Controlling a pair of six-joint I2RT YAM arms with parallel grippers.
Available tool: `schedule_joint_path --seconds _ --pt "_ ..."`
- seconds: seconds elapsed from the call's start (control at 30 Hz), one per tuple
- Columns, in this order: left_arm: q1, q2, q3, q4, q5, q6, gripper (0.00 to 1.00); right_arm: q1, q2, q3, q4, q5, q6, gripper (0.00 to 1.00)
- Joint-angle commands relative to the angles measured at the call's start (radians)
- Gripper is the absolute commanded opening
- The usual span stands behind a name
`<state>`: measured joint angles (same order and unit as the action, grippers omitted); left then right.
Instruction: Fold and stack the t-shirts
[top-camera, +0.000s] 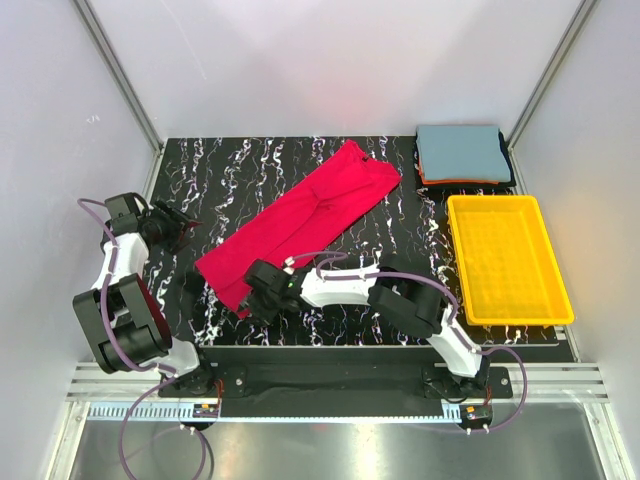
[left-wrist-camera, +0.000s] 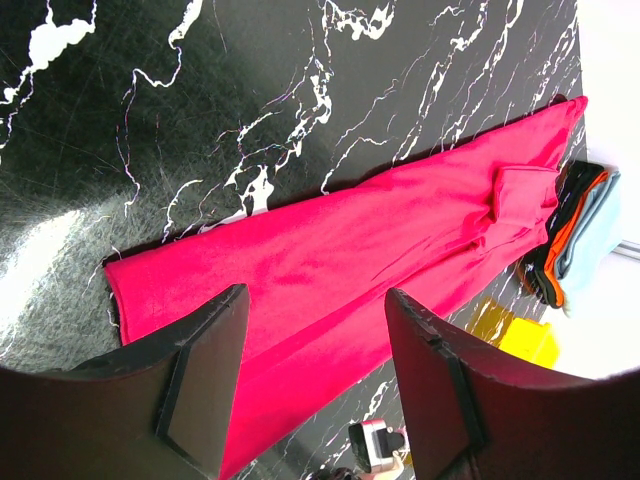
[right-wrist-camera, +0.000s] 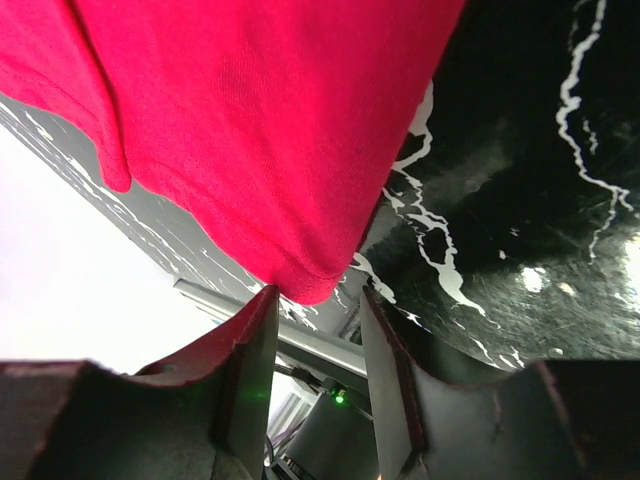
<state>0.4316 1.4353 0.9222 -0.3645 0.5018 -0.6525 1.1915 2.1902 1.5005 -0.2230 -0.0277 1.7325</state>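
A bright red t-shirt (top-camera: 300, 220) lies folded into a long strip, diagonal across the black marble table (top-camera: 200, 170). My right gripper (top-camera: 262, 290) sits at the strip's near left corner. In the right wrist view its jaws (right-wrist-camera: 318, 295) stand apart, and the rounded corner of the red shirt (right-wrist-camera: 250, 120) hangs right at the fingertips, not pinched. My left gripper (top-camera: 188, 226) hovers to the left of the strip, open and empty (left-wrist-camera: 315, 300), looking along the red shirt (left-wrist-camera: 350, 250). At the back right, a grey-blue shirt (top-camera: 462, 150) tops a folded stack with orange and dark layers (left-wrist-camera: 555, 260).
A yellow plastic tray (top-camera: 490, 200) stands on the right side of the table, just in front of the folded stack. White walls and aluminium posts close in the back and sides. Both arm bases sit along the near edge.
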Motion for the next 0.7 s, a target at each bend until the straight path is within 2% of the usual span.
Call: schedule_joint_path --seconds 0.0,0.17,0.3,0.4,0.43,0.53,0.67 --pt "0.007 -0.007 0.000 0.036 0.027 -0.001 0.62 0.008 0.029 0.021 -0.013 -0.002 0.004 0.45" --pt "0.009 -0.009 0.000 0.035 0.032 0.001 0.62 0.008 0.055 0.040 -0.016 -0.008 -0.005 0.39" --pt "0.009 -0.009 -0.002 0.033 0.035 -0.001 0.62 0.011 0.068 0.043 -0.016 -0.018 -0.002 0.31" --pt "0.010 -0.010 0.000 0.035 0.037 -0.002 0.62 0.013 0.059 0.021 -0.015 -0.009 -0.004 0.20" --pt "0.009 -0.007 0.000 0.035 0.040 -0.004 0.62 0.014 0.048 0.014 -0.016 -0.006 -0.005 0.12" --pt "0.009 -0.015 -0.005 0.048 0.063 0.004 0.64 0.013 0.013 -0.028 -0.015 0.020 -0.017 0.00" --pt "-0.008 -0.030 -0.011 0.062 0.081 0.011 0.64 0.011 -0.053 -0.103 -0.016 0.052 -0.053 0.00"
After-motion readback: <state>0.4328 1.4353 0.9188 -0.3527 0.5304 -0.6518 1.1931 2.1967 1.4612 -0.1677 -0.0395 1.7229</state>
